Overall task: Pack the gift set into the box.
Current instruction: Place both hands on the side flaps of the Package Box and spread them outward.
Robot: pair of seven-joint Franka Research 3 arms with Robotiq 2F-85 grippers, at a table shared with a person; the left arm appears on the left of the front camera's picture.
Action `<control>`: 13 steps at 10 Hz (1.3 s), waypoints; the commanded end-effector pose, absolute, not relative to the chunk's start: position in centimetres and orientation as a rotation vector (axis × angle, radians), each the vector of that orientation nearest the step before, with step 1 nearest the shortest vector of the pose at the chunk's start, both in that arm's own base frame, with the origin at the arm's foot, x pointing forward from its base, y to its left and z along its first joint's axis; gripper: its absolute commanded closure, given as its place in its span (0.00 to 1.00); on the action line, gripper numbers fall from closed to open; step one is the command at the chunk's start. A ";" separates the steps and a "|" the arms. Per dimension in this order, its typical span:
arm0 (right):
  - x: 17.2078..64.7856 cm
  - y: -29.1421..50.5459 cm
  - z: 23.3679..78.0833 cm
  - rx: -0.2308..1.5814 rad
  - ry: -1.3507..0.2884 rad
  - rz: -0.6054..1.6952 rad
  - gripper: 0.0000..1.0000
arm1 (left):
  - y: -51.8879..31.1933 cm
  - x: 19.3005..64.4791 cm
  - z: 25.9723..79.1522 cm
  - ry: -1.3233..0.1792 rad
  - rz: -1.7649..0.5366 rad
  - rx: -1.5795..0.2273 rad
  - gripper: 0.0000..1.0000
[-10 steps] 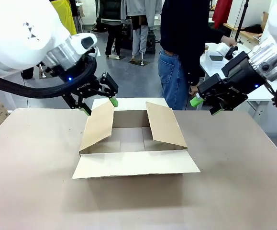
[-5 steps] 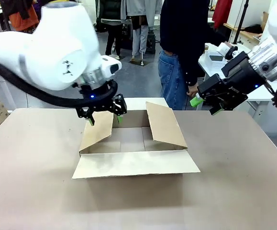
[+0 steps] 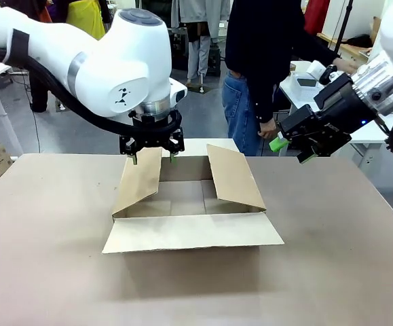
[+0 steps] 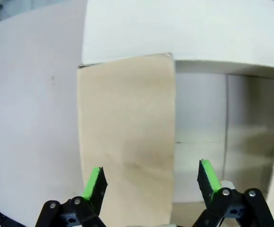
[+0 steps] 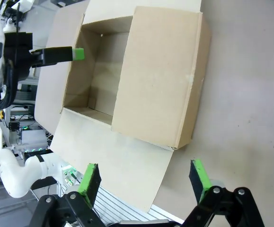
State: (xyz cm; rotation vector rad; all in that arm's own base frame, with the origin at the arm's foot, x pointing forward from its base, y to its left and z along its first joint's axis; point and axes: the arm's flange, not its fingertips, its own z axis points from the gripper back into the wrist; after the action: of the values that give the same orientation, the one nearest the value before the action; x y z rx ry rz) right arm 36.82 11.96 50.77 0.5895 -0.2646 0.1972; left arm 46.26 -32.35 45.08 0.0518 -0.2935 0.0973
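1. The desk (image 3: 47,272) spans my whole front view, brown and flat.
2. The box (image 3: 189,234) sits in the middle of the desk with its 4 flaps open. The near flap lies flat toward me and the far flap (image 3: 196,146) lies flat toward the person. The left flap (image 3: 138,183) and right flap (image 3: 233,178) stand tilted inward over the opening.
3. The left arm (image 3: 115,68) reaches in from the left, with its wrist over the far left corner of the box.
4. A person (image 3: 264,61) in a dark top and jeans stands at the far side, just right of the box.
5. The left pincer (image 3: 154,158) points straight down with its fingers spread wide. It sits over the far end of the left flap. In the left wrist view the flap runs up between the 2 green pads, 1 pad near the flap's outer edge and the other over the box's opening. I cannot tell whether either pad touches the cardboard.
6. The right pincer (image 3: 291,151) hangs above the desk well to the right of the box, spread open and gripping nothing. Its wrist view looks down on the box from the side.
7. Against 1.0 s ago, the left pincer has swung from behind the flap's outer side, where it was tilted, to this upright pose astride it. The right pincer and the box have not moved.
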 end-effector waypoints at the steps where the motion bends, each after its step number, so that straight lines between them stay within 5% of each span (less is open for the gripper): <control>1: 36.7 12.2 50.9 0.584 -0.271 0.170 0.00 | -33.5 46.8 44.4 -0.286 0.129 0.129 0.00; 6: 36.7 12.2 50.9 0.584 -0.271 0.170 0.00 | -32.0 46.7 43.9 -0.280 0.159 0.228 0.00; 13: 36.7 12.2 50.9 0.584 -0.271 0.170 0.00 | -25.7 44.9 48.6 -0.355 0.217 0.129 0.00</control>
State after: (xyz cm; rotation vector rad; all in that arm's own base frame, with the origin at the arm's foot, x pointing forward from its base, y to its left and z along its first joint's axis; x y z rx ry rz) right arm 36.82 11.98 50.77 0.5899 -0.2648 0.1964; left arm 45.61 -27.68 49.05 0.1564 -0.3560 0.1994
